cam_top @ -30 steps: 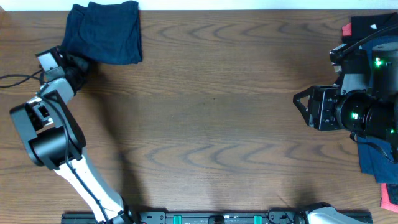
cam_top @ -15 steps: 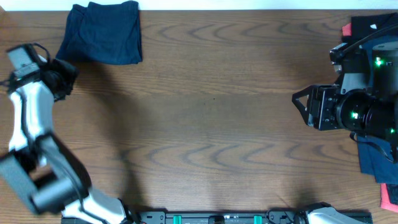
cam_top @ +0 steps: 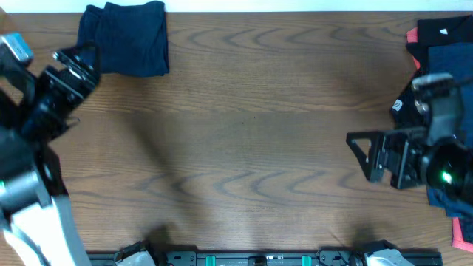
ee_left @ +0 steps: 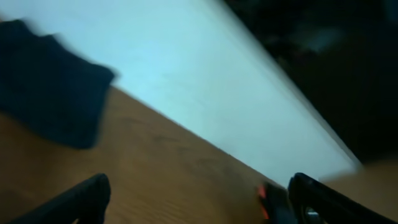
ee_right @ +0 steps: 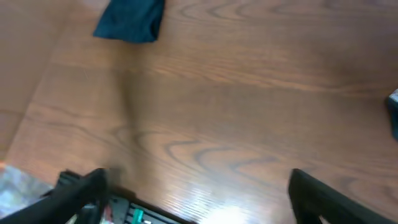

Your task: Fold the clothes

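Overhead, a folded navy garment (cam_top: pixel 122 38) lies at the far left corner of the wooden table (cam_top: pixel 251 111). It is a squarish block a little longer left to right. Its near edge runs parallel to the table's far edge, its left side slants, and its far edge touches the table's far rim. The right wrist view shows the same piece small at the far left.

At the right edge sits a heap of clothes (cam_top: pixel 449 60). It holds a black piece (cam_top: pixel 432 29) with a small white label (cam_top: pixel 444 31), red cloth (cam_top: pixel 411 35) peeking out on its left, and navy cloth that runs toward the near side under the right arm. How these pieces are laid out cannot be made out.

The left gripper (cam_top: pixel 74 77) is just near-left of the folded garment and apart from it. In its wrist view the fingers (ee_left: pixel 81 199) are spread wide with nothing between them.

The right gripper (cam_top: pixel 360 157) points left over bare wood, beside the heap. Its jaws are also wide apart and empty.
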`<state>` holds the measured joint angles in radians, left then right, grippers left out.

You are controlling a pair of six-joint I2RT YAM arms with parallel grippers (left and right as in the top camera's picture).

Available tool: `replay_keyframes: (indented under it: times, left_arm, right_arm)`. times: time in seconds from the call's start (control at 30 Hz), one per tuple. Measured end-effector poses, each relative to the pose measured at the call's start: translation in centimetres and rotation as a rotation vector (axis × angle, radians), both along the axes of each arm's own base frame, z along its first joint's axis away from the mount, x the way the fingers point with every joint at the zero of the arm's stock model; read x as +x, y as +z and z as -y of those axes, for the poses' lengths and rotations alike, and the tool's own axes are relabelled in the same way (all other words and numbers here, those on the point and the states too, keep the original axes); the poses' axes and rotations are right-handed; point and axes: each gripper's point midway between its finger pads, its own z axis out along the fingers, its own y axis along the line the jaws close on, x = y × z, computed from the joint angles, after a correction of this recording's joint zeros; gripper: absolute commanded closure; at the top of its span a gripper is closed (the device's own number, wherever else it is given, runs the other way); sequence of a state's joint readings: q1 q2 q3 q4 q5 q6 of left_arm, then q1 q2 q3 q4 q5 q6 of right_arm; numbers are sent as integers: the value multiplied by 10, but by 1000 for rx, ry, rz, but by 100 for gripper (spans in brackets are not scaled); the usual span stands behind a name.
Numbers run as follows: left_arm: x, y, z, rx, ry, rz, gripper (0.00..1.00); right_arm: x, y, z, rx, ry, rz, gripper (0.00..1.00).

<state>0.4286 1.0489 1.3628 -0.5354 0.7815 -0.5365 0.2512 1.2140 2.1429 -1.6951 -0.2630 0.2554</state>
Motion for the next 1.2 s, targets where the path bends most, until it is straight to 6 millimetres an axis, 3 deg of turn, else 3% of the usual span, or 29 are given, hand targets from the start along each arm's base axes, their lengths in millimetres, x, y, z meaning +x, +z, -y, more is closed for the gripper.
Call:
replay_keyframes:
  times: [0.1,0.2,0.37,0.47,0.63,0.77,0.83,1.0,1.2]
  left_arm:
    - [-27,22,31,27,-97,79,5]
    - [-52,31,56,27,-190,112,5]
    - [-82,23,84,31,-310,91,5]
    - [-97,4,90,43,-326,24,5]
    - [-121,-37,81,101,-237,-139,7]
    - [-136,-64,64,194,-130,-251,14]
    - [-145,-76,51,256,-58,-301,14]
    - [-164,-82,29,370,80,-323,14]
    - [-189,-77,-1,480,292,-307,12]
  right_arm:
    - [-11,6,1,16,10,31,4]
    - [-20,11,2,26,15,56,2]
    - [-38,19,2,54,34,100,1]
    - [-51,24,2,75,51,131,1]
    - [-73,20,4,94,68,151,1]
    - [-81,-2,8,80,54,105,1]
    - [-77,-24,15,49,8,44,1]
    - [-61,-65,28,-38,-85,-80,1]
    - [-37,-90,42,-129,-170,-107,1]
